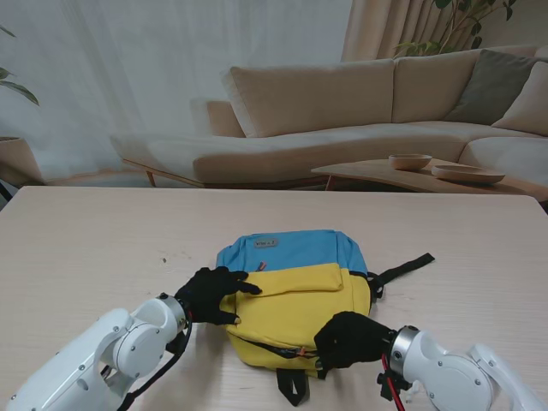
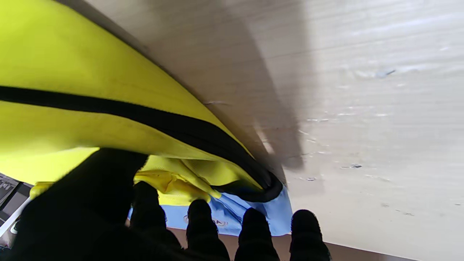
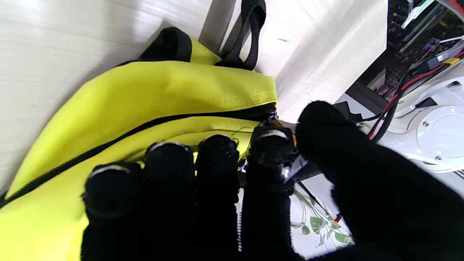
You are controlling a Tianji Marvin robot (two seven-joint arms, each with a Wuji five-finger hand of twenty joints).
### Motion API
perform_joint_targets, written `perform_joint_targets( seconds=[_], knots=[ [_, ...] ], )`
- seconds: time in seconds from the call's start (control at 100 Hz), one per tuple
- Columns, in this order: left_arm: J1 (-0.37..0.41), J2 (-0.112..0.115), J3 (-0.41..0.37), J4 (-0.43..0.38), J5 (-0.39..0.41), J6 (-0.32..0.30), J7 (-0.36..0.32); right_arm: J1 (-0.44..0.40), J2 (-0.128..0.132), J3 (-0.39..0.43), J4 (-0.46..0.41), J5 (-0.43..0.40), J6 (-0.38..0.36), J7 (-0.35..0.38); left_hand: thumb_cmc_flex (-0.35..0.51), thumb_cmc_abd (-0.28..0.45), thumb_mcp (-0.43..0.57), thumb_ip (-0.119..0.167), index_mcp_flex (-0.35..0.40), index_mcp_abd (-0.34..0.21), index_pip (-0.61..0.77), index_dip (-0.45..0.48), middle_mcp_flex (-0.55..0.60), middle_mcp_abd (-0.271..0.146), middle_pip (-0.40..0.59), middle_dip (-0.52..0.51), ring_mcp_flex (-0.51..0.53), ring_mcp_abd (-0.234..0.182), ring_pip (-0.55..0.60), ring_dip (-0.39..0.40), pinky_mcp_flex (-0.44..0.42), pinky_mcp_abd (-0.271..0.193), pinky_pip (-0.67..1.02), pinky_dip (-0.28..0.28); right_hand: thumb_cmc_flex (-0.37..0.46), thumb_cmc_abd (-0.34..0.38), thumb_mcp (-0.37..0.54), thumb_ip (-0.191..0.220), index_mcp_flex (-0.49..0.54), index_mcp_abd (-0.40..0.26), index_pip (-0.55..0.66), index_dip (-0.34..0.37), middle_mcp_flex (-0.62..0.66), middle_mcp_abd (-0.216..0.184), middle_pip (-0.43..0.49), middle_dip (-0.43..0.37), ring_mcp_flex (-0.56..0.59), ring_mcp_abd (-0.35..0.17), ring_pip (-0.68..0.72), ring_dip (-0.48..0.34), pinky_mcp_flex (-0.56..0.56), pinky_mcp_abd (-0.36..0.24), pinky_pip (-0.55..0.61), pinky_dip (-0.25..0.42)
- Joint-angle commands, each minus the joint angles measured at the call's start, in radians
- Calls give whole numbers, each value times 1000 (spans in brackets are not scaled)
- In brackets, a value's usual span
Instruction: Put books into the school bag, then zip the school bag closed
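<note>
Right hand: nearest to the stand camera, black-gloved, on the near right corner of the school bag. In the right wrist view the index finger and the thumb stand close together at the end of the zipper, at a small orange and metal piece. Whether they really pinch this piece cannot be told, because the fingertips cover it.
Left hand: black-gloved, on the left edge of the bag, where yellow meets blue. Thumb under the flap edge and fingers over it in the stand view; in the left wrist view the yellow fabric is bunched just at the fingertips. It is open and does not clamp the fabric.
School bag: lies flat in the middle of the table, near to the robot; yellow part nearer, blue part farther, with a small grey label.
Zipper, state: black line along the yellow side. At the right hand a printed leaf pattern shows behind the fingers, on the backdrop beyond the table.
Straps: one black strap lies out to the right on the table; a black loop lies at the near edge.
Books: cannot be seen clearly in any view.
Background: beige sofa, low table with two bowls.
</note>
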Motion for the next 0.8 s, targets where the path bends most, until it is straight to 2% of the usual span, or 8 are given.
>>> perform_joint_targets(
  seconds=[0.0, 0.08, 0.24, 0.36, 0.41, 0.79],
  knots=[
    [10, 2, -3, 38, -4, -4, -11, -7, 3, 13, 14, -3, -6, 20, 30, -55, 64, 18, -34, 23, -13, -3, -6, -5, 27, 17, -17, -26, -21, -19, -1, -52, -50, -30, -39, -9, -11, 19, 65, -16, 61, 25, 2, -34, 27, 14, 24, 6, 38, 7, 21, 2, 84, -11],
    [5, 0, 1, 60, -15, -9, 3, -10, 3, 27, 13, -6, -7, 25, 30, -70, 93, 13, -38, 59, -38, -12, -2, -15, 41, 17, -16, -34, -7, 0, -1, -67, -31, -19, -39, -8, -11, 19, 65, -17, 62, 25, 2, -33, 27, 14, 24, 6, 38, 7, 20, 2, 83, -11],
    [-16, 3, 28, 91, 20, -10, 7, -21, 4, 57, 10, -3, -16, 34, 14, -88, 105, 9, -46, 34, -48, 10, -7, -29, 40, 22, -18, -31, -1, 33, -8, -55, -16, 1, -42, -4, -12, 20, 65, -17, 62, 25, 1, -33, 27, 13, 24, 6, 38, 7, 20, 1, 84, -11],
    [-23, 5, 41, 103, 52, 2, 11, -30, 4, 86, 7, 5, -16, 40, 8, -96, 113, 9, -56, 41, -68, 28, -12, -34, 31, 29, -18, -32, -8, 30, -8, -54, -20, 0, -43, -1, -14, 20, 62, -21, 61, 25, 1, -34, 27, 13, 24, 6, 38, 7, 20, 0, 84, -11],
    [-24, 5, 44, 106, 57, 6, 13, -35, 4, 100, 4, 9, -16, 44, 6, -100, 120, 8, -49, 42, -103, 79, -12, -34, 18, 43, -15, -32, -13, 20, -5, -55, -27, -4, -43, -1, -14, 20, 62, -22, 61, 25, 2, -34, 27, 13, 24, 6, 38, 7, 22, 0, 85, -11],
    [-21, 7, 44, 99, 73, 21, 4, -30, -4, 215, 44, 10, 10, 41, 10, -100, 121, 9, -58, 49, -120, 109, -15, -31, 17, 46, -17, -29, -11, 20, -7, -53, -28, -6, -45, 0, -14, 20, 62, -24, 61, 24, 2, -32, 26, 12, 24, 6, 38, 7, 21, 1, 85, -12]
  ],
)
